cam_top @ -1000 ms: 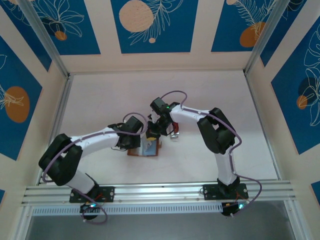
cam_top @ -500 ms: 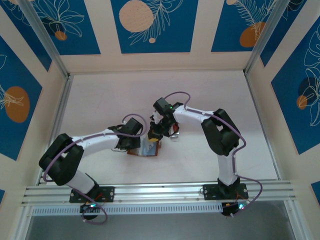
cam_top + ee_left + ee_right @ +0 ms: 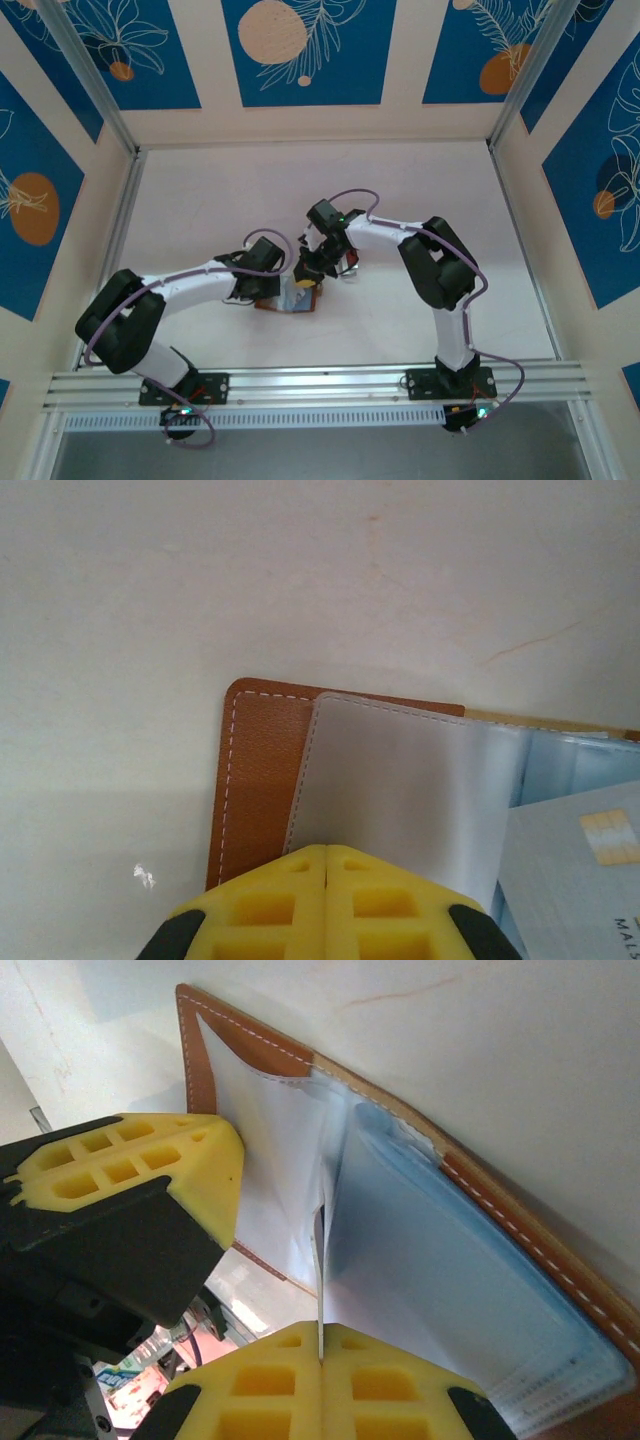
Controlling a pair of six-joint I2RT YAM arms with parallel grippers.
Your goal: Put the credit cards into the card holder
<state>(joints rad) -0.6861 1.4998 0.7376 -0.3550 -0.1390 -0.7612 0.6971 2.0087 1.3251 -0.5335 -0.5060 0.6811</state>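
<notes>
White tabletop (image 3: 200, 200): right gripper (image 3: 320, 1345) pinches a credit card (image 3: 319, 1270) edge-on, card holder (image 3: 255, 770) pocket dead ahead; left gripper (image 3: 326, 855), closed, alongside.

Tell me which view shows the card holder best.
Right wrist: the card holder lies open, leather rim and clear sleeves close up. Left wrist catches one brown corner; top external shows a small patch between the arms.

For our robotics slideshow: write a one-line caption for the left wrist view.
Closed left gripper over the clear sleeve of the open brown card holder, a chip card at lower right.
</notes>
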